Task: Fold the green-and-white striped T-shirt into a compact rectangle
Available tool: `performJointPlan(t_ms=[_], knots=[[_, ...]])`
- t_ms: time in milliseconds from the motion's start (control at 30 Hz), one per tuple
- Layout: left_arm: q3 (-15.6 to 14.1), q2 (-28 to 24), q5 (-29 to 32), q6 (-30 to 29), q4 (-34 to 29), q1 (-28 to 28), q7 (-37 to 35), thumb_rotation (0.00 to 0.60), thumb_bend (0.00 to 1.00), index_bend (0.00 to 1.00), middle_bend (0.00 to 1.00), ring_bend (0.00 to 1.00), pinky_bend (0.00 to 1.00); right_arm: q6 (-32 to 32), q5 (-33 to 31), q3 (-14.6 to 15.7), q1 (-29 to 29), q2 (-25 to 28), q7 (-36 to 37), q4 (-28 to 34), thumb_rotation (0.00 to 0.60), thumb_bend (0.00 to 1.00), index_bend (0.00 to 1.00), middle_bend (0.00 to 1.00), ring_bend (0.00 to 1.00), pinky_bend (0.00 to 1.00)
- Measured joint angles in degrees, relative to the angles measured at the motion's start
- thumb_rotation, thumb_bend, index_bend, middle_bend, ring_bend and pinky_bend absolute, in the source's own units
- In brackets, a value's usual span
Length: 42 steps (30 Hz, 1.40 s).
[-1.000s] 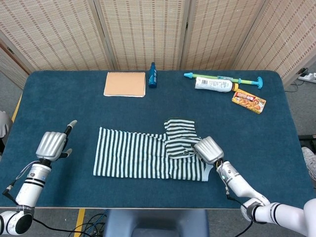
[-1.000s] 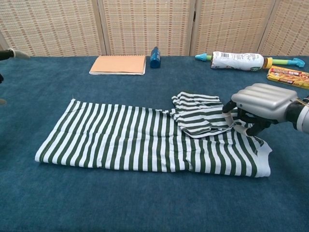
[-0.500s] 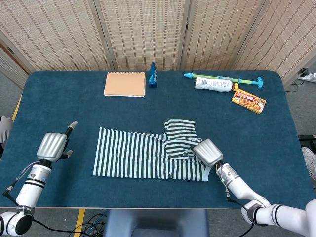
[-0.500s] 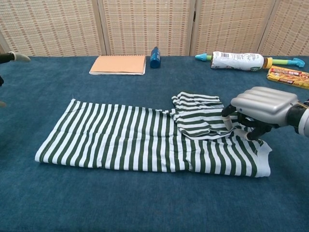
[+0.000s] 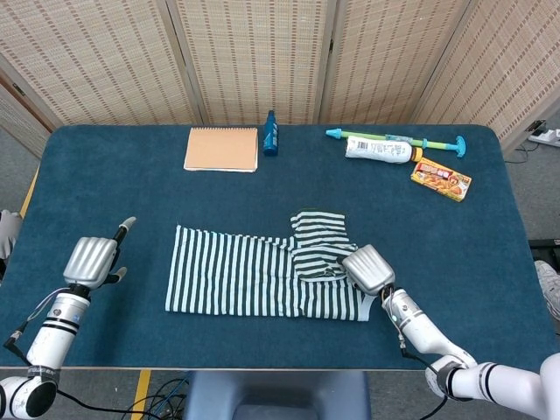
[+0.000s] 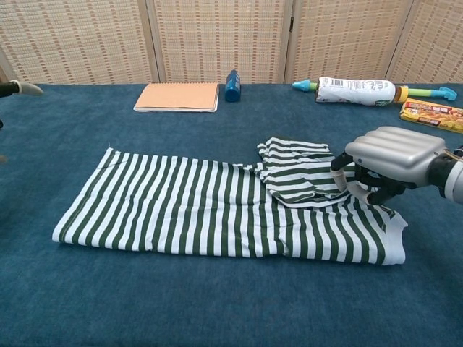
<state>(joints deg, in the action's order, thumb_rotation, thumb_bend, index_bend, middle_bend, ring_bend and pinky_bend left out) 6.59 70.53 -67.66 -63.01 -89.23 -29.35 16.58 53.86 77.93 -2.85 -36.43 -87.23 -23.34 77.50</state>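
The green-and-white striped T-shirt (image 5: pixel 262 280) (image 6: pixel 210 210) lies flat as a long band across the middle of the table, with one sleeve (image 5: pixel 317 245) (image 6: pixel 300 177) folded over its right part. My right hand (image 5: pixel 368 269) (image 6: pixel 394 155) is at the sleeve's right edge, palm down. Its curled fingers (image 6: pixel 362 189) and thumb pinch the striped fabric there. My left hand (image 5: pixel 91 258) hovers over bare table, well left of the shirt, holding nothing, with one finger stretched forward. Only that fingertip (image 6: pixel 23 88) and a bit of the thumb tip show in the chest view.
Along the far edge of the blue table (image 5: pixel 490 227) lie a tan notebook (image 5: pixel 221 149), a blue bottle (image 5: pixel 271 133), a white tube over a toy water pump (image 5: pixel 385 147) and a yellow snack box (image 5: pixel 440 180). Woven screens stand behind.
My right hand has shifted slightly toward me at the sleeve's edge, its fingers staying on the fabric. The left hand has barely moved. The shirt lies as before.
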Motion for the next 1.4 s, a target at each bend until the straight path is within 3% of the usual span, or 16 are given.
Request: performJointPlan(t_ms=[300, 600, 1033, 1300, 1400], knots=[[-0.04, 0.1, -0.06, 0.27, 0.16, 0.07, -0.22, 0.6, 0.27, 0.0, 0.86, 0.77, 0.97, -0.68, -0.53, 0.51, 0.03, -1.21, -0.55, -1.9, 0.6, 0.54, 0.47, 0.94, 1.0, 1.0], [0.1, -0.16, -0.09, 0.0, -0.02, 0.29, -0.29, 0.6, 0.27, 0.0, 0.86, 0.77, 0.97, 0.12, -0.81, -0.75, -0.26, -2.4, 0.34, -3.64, 0.6, 0.57, 0.62, 0.94, 1.0, 1.0], [-0.01, -0.69, -0.43, -0.55, -0.26, 0.95, -0.78, 0.6, 0.27, 0.0, 0.86, 0.77, 0.97, 1.69, -6.01, -8.63, -3.05, -4.03, 1.66, -6.13, 0.6, 0.58, 0.63, 0.94, 1.0, 1.0], [-0.24, -0.78, -0.2, -0.46, 0.12, 1.4, -1.03, 0.6, 0.27, 0.0, 0.86, 0.77, 0.97, -1.21, -13.08, -12.48, -6.98, -8.72, -1.38, -13.79, 0.6, 0.58, 0.63, 0.94, 1.0, 1.0], [-0.35, -0.85, -0.03, -0.39, 0.31, 1.56, -1.0, 0.6, 0.27, 0.0, 0.86, 0.77, 0.97, -2.86, -15.94, -13.77, -8.81, -10.85, -2.77, -17.36, 0.6, 0.58, 0.54, 0.94, 1.0, 1.0]])
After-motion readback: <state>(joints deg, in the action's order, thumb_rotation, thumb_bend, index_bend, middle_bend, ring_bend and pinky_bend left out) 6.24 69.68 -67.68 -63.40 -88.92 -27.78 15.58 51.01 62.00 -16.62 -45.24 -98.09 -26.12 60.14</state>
